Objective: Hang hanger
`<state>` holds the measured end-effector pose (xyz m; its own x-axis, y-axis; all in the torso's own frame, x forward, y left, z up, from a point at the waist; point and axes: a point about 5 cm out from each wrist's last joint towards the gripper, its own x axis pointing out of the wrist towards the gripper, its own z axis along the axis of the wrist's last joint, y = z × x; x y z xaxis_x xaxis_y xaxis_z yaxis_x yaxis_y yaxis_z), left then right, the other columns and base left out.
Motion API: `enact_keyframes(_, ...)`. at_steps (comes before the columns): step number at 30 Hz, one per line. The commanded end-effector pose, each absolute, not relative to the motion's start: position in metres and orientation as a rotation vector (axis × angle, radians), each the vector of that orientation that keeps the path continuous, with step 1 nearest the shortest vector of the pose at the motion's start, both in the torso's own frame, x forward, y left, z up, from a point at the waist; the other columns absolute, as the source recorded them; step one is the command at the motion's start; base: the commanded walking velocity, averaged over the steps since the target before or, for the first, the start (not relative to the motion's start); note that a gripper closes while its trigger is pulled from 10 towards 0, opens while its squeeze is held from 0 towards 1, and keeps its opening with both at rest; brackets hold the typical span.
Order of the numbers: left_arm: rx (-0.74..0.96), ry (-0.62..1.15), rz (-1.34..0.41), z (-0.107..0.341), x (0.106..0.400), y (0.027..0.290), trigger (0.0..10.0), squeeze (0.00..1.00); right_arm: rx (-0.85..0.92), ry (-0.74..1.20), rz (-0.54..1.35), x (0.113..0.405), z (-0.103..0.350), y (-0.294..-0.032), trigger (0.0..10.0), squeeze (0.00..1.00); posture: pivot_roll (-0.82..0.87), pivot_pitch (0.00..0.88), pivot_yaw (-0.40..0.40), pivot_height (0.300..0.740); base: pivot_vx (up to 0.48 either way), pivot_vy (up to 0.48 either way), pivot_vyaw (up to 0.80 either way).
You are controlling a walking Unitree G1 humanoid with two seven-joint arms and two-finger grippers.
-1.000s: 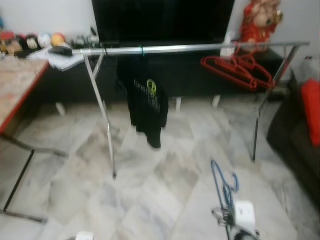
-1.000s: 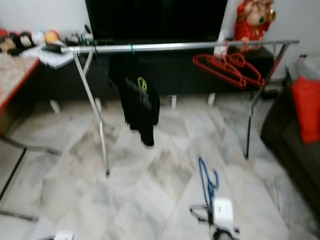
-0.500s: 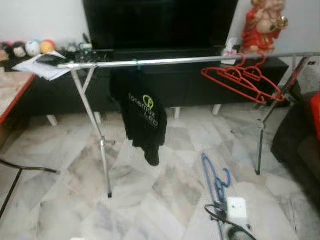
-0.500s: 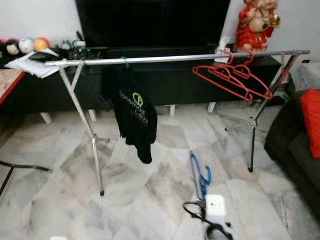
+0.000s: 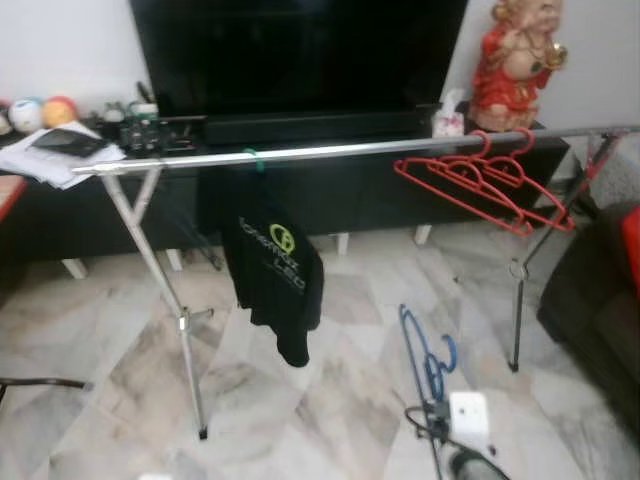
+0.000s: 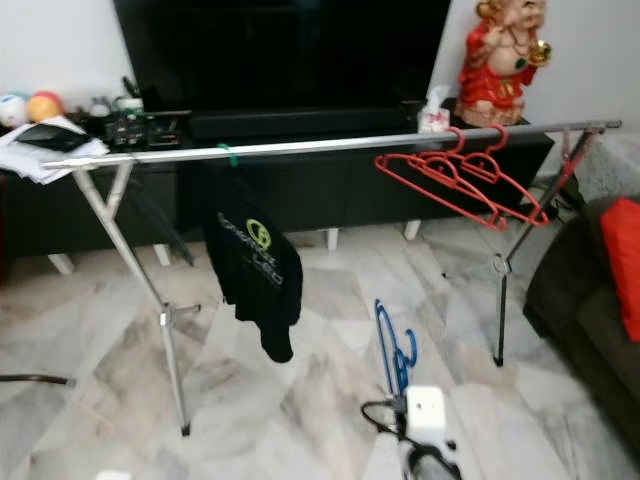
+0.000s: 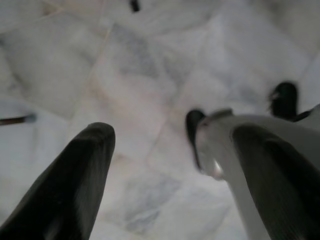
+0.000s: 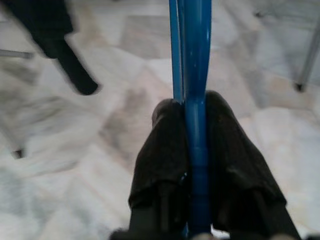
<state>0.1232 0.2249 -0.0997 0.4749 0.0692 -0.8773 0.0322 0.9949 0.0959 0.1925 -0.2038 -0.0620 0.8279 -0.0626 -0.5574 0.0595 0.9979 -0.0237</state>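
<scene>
Marble floor; right claw [image 8: 192, 112] clamps blue hanger [image 5: 425, 350], left claw [image 7: 170, 145] spread wide.

Rail [image 5: 350, 152] bare between black shirt [image 5: 272, 270] and red hangers [image 5: 485, 180]; open marble floor [image 5: 340, 390] in front of it.

Both eye views look forward and down from head height, facing a clothes rail [image 5: 330, 152] that spans the room with a dark TV cabinet [image 6: 300, 180] far behind it; they share nearly the whole scene, slightly offset sideways. The left wrist view looks down along the left end effector [image 7: 170, 165] at the marble floor [image 7: 125, 75] close below. The right wrist view looks along the right end effector [image 8: 195, 145] and the blue hanger [image 8: 192, 60] toward the same floor.
</scene>
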Motion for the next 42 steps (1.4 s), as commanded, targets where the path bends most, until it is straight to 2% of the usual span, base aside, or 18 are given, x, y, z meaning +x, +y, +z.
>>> enact_keyframes(1,0.135,1.094,0.033,-0.099,0.119,0.235,10.0,0.00,0.006,0.560,-0.051,0.201,-0.058,-0.197,10.0,0.00,-0.08,0.000,-0.043,0.740,0.356,0.000,0.00)
enact_keyframes(34,0.154,1.090,0.053,-0.099,0.119,0.236,10.0,0.00,-0.001,0.538,-0.038,0.209,-0.053,-0.195,10.0,0.00,-0.08,0.000,-0.042,0.740,0.342,0.000,0.00)
enact_keyframes(42,0.165,1.096,0.060,-0.099,0.118,0.237,10.0,0.00,-0.014,0.510,-0.052,0.213,-0.050,-0.195,10.0,0.00,-0.07,0.000,-0.043,0.740,0.000,0.000,0.00)
